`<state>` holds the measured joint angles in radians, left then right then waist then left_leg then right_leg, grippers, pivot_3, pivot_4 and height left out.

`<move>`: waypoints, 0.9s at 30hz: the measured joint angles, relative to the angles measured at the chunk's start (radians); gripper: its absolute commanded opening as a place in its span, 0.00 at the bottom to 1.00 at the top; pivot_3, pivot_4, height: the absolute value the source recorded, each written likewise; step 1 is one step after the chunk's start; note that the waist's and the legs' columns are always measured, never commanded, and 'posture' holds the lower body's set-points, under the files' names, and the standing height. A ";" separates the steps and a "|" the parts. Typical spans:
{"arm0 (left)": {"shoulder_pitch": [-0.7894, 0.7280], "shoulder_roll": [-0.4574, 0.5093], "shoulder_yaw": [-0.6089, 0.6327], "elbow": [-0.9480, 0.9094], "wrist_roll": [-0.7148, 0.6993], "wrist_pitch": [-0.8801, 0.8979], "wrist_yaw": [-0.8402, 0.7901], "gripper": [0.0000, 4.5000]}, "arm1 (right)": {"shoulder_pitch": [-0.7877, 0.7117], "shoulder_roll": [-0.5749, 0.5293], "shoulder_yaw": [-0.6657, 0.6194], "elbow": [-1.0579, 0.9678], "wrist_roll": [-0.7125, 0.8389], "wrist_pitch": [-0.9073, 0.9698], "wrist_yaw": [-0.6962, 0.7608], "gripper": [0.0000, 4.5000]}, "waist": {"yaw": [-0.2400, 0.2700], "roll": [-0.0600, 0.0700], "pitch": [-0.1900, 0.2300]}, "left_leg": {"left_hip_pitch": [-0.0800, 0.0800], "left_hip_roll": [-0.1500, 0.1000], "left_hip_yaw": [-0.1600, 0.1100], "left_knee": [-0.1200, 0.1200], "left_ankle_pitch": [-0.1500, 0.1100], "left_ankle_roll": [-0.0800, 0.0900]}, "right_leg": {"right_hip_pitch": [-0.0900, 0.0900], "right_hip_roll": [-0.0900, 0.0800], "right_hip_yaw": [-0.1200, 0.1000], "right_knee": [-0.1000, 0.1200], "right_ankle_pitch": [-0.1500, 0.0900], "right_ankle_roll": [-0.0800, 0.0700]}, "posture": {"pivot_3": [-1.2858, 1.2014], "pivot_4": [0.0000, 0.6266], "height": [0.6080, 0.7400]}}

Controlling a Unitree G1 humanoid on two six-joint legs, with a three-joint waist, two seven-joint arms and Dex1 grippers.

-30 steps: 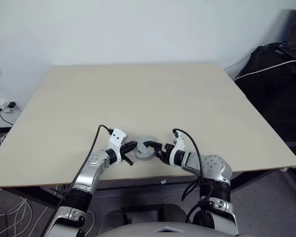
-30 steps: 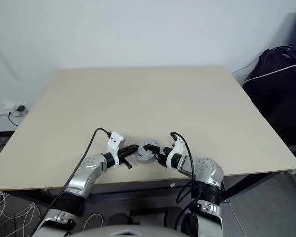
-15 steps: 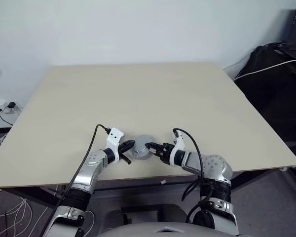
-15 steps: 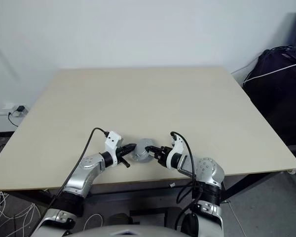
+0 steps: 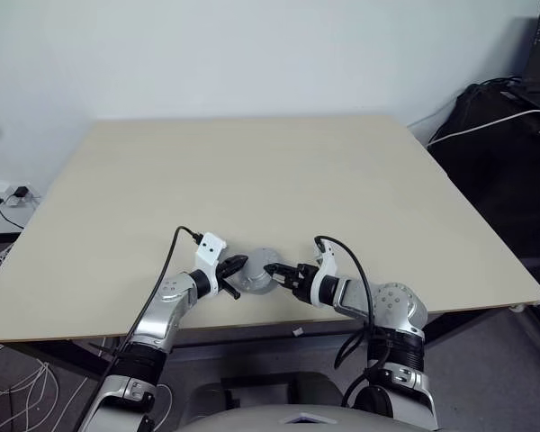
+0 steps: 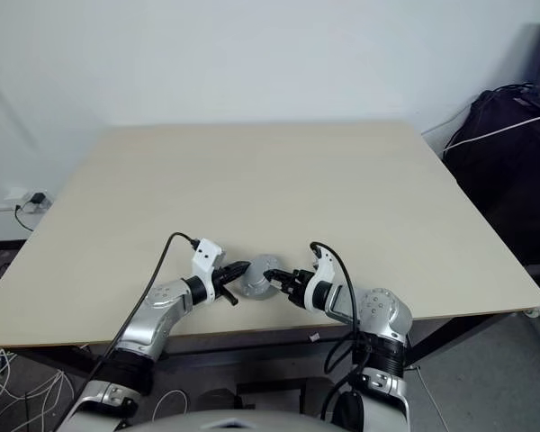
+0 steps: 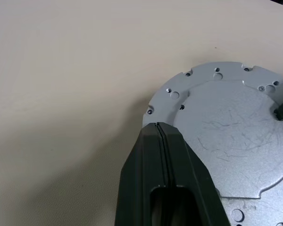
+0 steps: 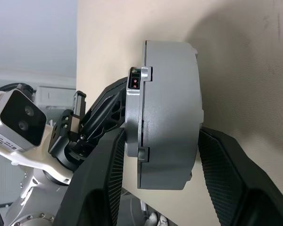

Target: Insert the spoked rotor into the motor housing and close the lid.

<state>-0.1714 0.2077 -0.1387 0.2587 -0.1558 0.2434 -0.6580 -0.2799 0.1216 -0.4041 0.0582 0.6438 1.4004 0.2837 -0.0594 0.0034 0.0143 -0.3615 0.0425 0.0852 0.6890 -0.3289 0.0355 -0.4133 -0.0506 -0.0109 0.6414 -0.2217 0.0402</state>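
The motor housing (image 8: 172,108) is a grey round body near the table's front edge, with the dull grey lid (image 7: 226,122) on it, smooth face up. The spoked rotor is hidden. My right gripper (image 5: 272,268) comes in from the right and is shut on the housing, one finger over the lid and the other against the underside. In the left wrist view the tip of that upper finger shows on the lid's far side. My left gripper (image 5: 237,263) is shut, and its fingertips (image 7: 159,127) rest at the lid's rim on the left side.
The pale wooden table (image 5: 252,171) stretches away behind the housing. Its front edge runs just below both grippers. Black bags (image 5: 504,153) stand off the table's right side. A wall socket with a cable (image 5: 13,193) is low at the left.
My right gripper's fingers have drawn in onto the housing. The grey assembly has shifted slightly to the left. The left gripper has stayed shut at the rim.
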 measured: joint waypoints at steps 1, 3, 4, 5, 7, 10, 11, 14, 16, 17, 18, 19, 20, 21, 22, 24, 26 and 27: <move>0.000 0.000 0.000 0.000 0.000 0.000 0.000 0.00 | 0.000 0.000 0.000 0.000 0.000 0.000 0.000 0.47 | 0.000 0.000 0.000 | 0.000 0.000 0.000 0.000 0.000 0.000 | 0.000 0.000 0.000 0.000 0.000 0.000 | 0.52 0.00 1.00; 0.000 -0.001 0.000 0.000 0.000 -0.001 0.001 0.00 | 0.000 0.000 0.001 -0.001 0.000 0.000 0.000 0.47 | 0.000 0.000 0.000 | 0.000 0.000 0.000 0.000 0.000 0.000 | 0.000 0.000 0.000 0.000 0.000 0.000 | 0.52 0.00 1.00; 0.001 -0.003 0.001 0.000 -0.001 -0.003 0.003 0.00 | 0.000 0.000 0.001 -0.001 0.000 0.000 0.000 0.47 | 0.000 0.000 0.000 | 0.000 0.000 0.000 0.000 0.000 0.000 | 0.000 0.000 0.000 0.000 0.000 0.000 | 0.52 0.00 1.00; 0.005 -0.008 0.007 -0.001 -0.003 -0.005 0.007 0.00 | 0.000 0.000 0.003 -0.001 0.001 -0.001 -0.001 0.47 | 0.000 0.000 0.000 | 0.000 0.000 0.000 0.000 0.000 0.000 | 0.000 0.000 0.000 0.000 0.000 0.000 | 0.52 0.00 1.00; 0.023 -0.020 0.018 -0.018 -0.005 -0.006 0.021 0.00 | 0.001 0.000 0.003 -0.002 0.005 -0.002 -0.001 0.47 | 0.000 0.000 0.000 | -0.001 0.000 0.000 0.000 0.000 0.000 | 0.000 0.000 0.000 0.000 0.000 0.000 | 0.52 0.00 1.00; 0.064 -0.030 0.035 -0.056 -0.018 -0.005 0.029 0.00 | 0.001 0.000 0.004 -0.002 0.013 -0.003 -0.001 0.47 | -0.001 0.000 0.000 | -0.002 0.000 0.000 0.000 0.000 0.000 | -0.002 0.000 0.000 0.000 0.000 0.000 | 0.52 0.00 1.00; 0.088 -0.035 0.045 -0.085 -0.026 -0.005 0.031 0.00 | 0.001 0.000 0.004 -0.002 0.014 -0.004 -0.001 0.47 | -0.001 0.000 0.000 | -0.002 0.000 0.000 -0.001 0.000 0.000 | -0.002 0.000 0.000 0.000 0.000 0.000 | 0.52 0.00 1.00; 0.123 -0.052 0.051 -0.158 -0.061 -0.005 0.031 0.00 | 0.001 0.000 0.007 -0.002 0.017 -0.007 -0.002 0.47 | 0.003 0.000 0.000 | -0.002 0.000 0.000 -0.001 0.000 0.000 | -0.002 -0.001 0.000 -0.001 0.000 0.000 | 0.52 0.00 1.00; 0.132 -0.066 0.052 -0.192 -0.079 -0.005 0.035 0.00 | 0.000 0.000 0.013 -0.002 0.019 -0.006 -0.002 0.47 | 0.004 0.000 0.000 | -0.002 0.000 0.000 0.000 0.000 0.000 | -0.002 -0.001 0.000 -0.001 0.000 0.000 | 0.52 0.00 1.00; 0.143 -0.068 0.056 -0.216 -0.091 -0.006 0.042 0.00 | 0.001 -0.001 0.016 -0.002 0.022 -0.006 -0.002 0.47 | 0.003 0.000 0.000 | -0.002 0.000 0.000 -0.001 0.000 0.000 | -0.002 -0.001 0.000 -0.001 0.000 0.000 | 0.52 0.00 1.00; 0.155 -0.068 0.061 -0.235 -0.098 -0.006 0.049 0.00 | 0.002 -0.002 0.015 -0.002 0.024 -0.006 -0.002 0.47 | 0.000 0.000 0.001 | -0.002 0.000 0.000 -0.001 0.000 0.000 | -0.002 -0.001 0.000 -0.001 0.000 0.000 | 0.52 0.00 1.00; 0.165 -0.068 0.070 -0.248 -0.104 -0.006 0.053 0.00 | 0.002 -0.002 0.016 -0.002 0.026 -0.006 -0.003 0.47 | 0.000 0.000 0.001 | -0.002 0.000 0.000 -0.001 0.000 0.000 | -0.002 0.000 0.000 -0.001 0.000 0.000 | 0.52 0.00 1.00; 0.181 -0.068 0.081 -0.268 -0.117 -0.006 0.061 0.00 | 0.002 -0.002 0.016 -0.002 0.027 -0.006 -0.004 0.47 | -0.001 0.000 0.001 | -0.002 0.000 0.000 -0.001 0.000 0.000 | -0.002 0.000 0.000 -0.001 0.000 0.000 | 0.52 0.00 1.00; 0.196 -0.068 0.092 -0.287 -0.130 -0.006 0.068 0.00 | 0.002 -0.002 0.015 -0.002 0.028 -0.008 -0.005 0.47 | -0.001 0.000 0.001 | -0.002 0.000 0.000 -0.001 0.000 0.000 | -0.002 0.000 0.000 -0.001 0.000 0.000 | 0.52 0.00 1.00; 0.209 -0.068 0.103 -0.305 -0.140 -0.006 0.072 0.00 | 0.002 -0.002 0.016 -0.002 0.029 -0.013 -0.006 0.47 | 0.000 0.000 0.001 | -0.002 0.000 0.000 -0.001 0.000 0.000 | -0.002 0.000 0.000 -0.001 0.000 0.000 | 0.52 0.00 1.00; 0.245 -0.072 0.124 -0.348 -0.172 -0.006 0.081 0.00 | 0.002 -0.002 0.016 -0.002 0.031 -0.017 -0.009 0.47 | 0.000 0.000 0.001 | -0.002 0.000 0.000 -0.001 0.000 0.000 | -0.002 0.000 0.000 -0.001 0.000 0.000 | 0.52 0.00 1.00; 0.305 -0.088 0.146 -0.406 -0.225 0.000 0.086 0.00 | 0.002 -0.002 0.014 -0.001 0.034 -0.019 -0.013 0.47 | -0.001 0.000 0.001 | -0.002 0.001 0.000 -0.001 -0.001 0.001 | -0.002 -0.001 0.000 -0.001 0.000 0.000 | 0.52 0.00 1.00; 0.327 -0.092 0.152 -0.426 -0.253 0.010 0.087 0.00 | 0.003 -0.002 0.011 -0.001 0.036 -0.022 -0.014 0.47 | 0.000 0.000 0.001 | -0.002 0.001 0.000 -0.001 -0.001 0.001 | -0.002 -0.001 0.000 -0.001 0.000 0.000 | 0.52 0.00 1.00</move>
<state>0.1560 0.1158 0.0132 -0.1670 -0.4084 0.2537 -0.5715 -0.2769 0.1194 -0.3930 0.0570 0.6794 1.3780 0.2695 -0.0598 0.0039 0.0153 -0.3637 0.0438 0.0854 0.6882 -0.3295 0.0365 -0.4152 -0.0517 -0.0108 0.6401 -0.2219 0.0402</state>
